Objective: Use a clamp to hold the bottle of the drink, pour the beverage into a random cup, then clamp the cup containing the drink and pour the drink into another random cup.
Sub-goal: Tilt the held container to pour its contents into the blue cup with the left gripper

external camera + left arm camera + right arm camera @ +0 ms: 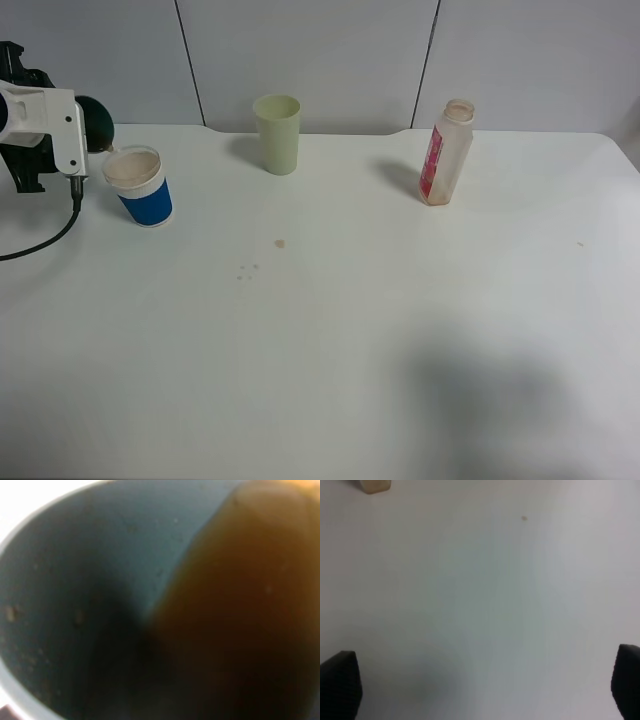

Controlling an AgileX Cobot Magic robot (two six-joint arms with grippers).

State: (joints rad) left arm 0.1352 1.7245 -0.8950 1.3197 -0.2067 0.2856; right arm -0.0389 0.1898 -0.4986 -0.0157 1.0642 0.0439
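left claw [82,135]: clamped on the tipped pale teal-green plastic tumbler [95,570]
pour line: tumbler's mouth leans toward the short blue-banded white cup [143,188] just beside it, lip at its rim
thin reddish-brown beverage [240,610]: pooled toward the lip
right claw [484,682]: apart, empty, over bare desk [350,350]

Tipped teal cup [75,580] at blue-banded cup [141,187] rim, brown drink [240,620] inside, bottle [446,152] standing uncapped.

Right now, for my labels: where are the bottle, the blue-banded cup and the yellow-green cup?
bottle [433,160]: exterior high view, pink label.
blue-banded cup [147,203]: exterior high view, blue band.
yellow-green cup [278,140]: exterior high view, outer wall.
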